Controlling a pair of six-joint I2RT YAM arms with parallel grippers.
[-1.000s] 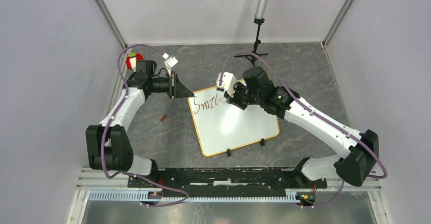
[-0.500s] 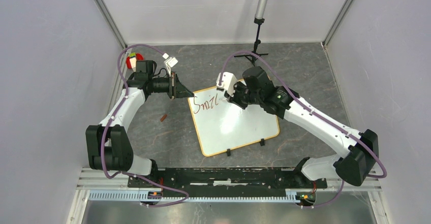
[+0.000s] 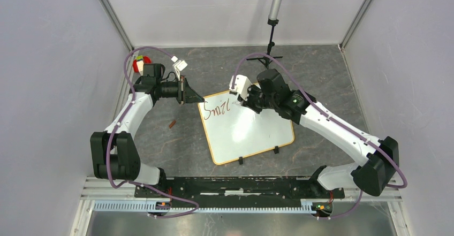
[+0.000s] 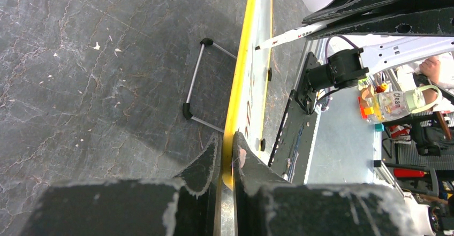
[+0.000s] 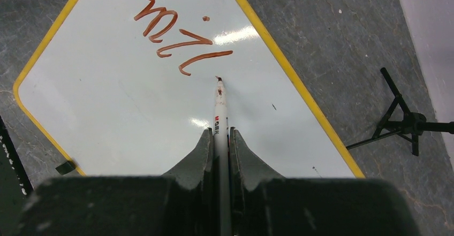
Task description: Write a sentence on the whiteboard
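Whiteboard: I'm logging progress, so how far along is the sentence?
Done: red lettering reading "Smil" near the whiteboard's far corner. In hand: the right gripper holds the marker, tip just past the last letter, while the left gripper clamps the board's edge. Left: the rest of the sentence; most of the board is blank.

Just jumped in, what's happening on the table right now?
The left claw grips the whiteboard by its edge, steadying it. The right claw holds a marker, tip at or just above the board past the last stroke. The sentence reads only "Smil" so far, so most of it is unwritten.
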